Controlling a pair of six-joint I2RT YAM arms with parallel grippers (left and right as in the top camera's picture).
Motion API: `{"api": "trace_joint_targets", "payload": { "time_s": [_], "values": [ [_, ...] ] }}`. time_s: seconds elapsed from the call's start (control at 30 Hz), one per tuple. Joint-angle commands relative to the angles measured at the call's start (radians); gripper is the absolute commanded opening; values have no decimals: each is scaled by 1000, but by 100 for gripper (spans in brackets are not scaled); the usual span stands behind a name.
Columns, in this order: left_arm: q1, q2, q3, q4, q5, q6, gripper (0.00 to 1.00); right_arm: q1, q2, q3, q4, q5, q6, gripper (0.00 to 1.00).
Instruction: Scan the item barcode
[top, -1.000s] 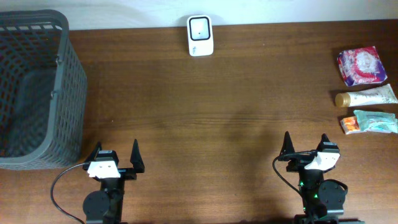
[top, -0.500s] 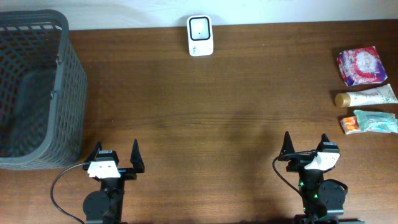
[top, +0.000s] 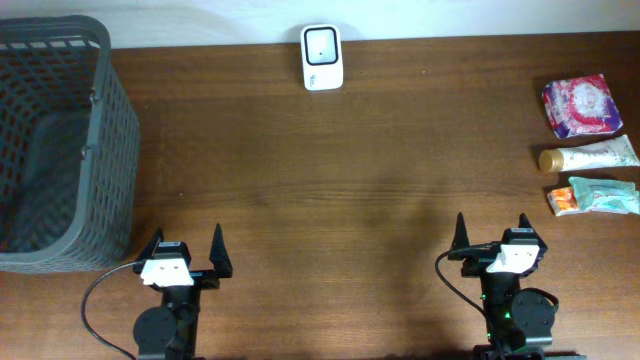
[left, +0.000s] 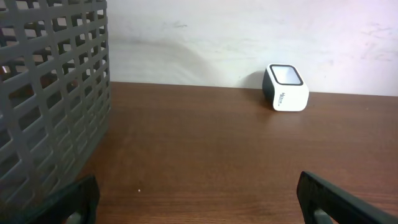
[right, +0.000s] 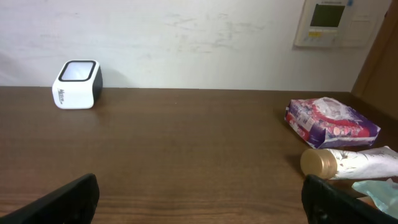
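A white barcode scanner (top: 322, 57) with a dark window stands at the table's far edge; it also shows in the left wrist view (left: 286, 88) and the right wrist view (right: 77, 84). At the right edge lie a purple-red packet (top: 578, 106) (right: 331, 122), a white tube with a gold cap (top: 588, 157) (right: 348, 163) and a teal pouch with an orange end (top: 594, 196). My left gripper (top: 186, 250) (left: 198, 202) and right gripper (top: 491, 233) (right: 200, 200) rest at the near edge, both open with nothing between the fingers.
A tall grey mesh basket (top: 60, 150) (left: 50, 93) takes up the far left of the brown wooden table (top: 340, 180). A white wall (right: 186, 37) with a wall-mounted panel (right: 333, 22) rises behind the table.
The right gripper has turned very slightly; nothing else has moved.
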Motion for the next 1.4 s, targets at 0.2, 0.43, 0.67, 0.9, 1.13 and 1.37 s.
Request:
{"api": "trace_joint_targets", "payload": {
  "time_s": [0.2,0.43,0.67,0.9,1.13,1.37],
  "values": [
    [-3,-7,-5,-4,-6,19,99,9,-7,-9,-5,-10,12,98],
    [-4,-7,-5,-4,-6,19,99,9,-7,-9,-4,-14,16,98],
    [-3,-7,-5,-4,-6,19,99,9,-7,-9,-4,-14,16,98],
    [-3,-7,-5,-4,-6,19,99,9,-7,-9,-4,-14,16,99],
    [-3,-7,-5,-4,-6,19,99,9,-7,-9,-4,-14,16,98],
    [-4,-7,-5,-4,-6,19,99,9,-7,-9,-4,-14,16,98]
  ]
}}
